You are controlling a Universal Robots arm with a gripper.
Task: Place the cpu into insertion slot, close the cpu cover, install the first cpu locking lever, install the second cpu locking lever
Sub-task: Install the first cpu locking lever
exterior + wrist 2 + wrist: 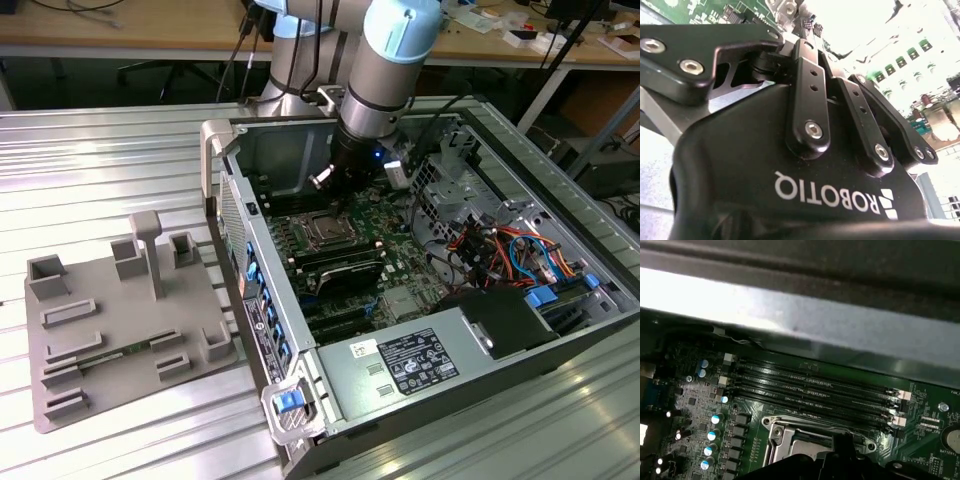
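Hand: the hand hangs low inside the open computer case, just above the insertion slot; it is clenched shut on nothing.
Slot: in the first wrist view the insertion slot sits just beside the memory slots; a pale square, probably the cpu, lies inside it.
Step, judged: work at the slot.
Technique: stay square over the slot, press gently, keep clear of the memory slots.
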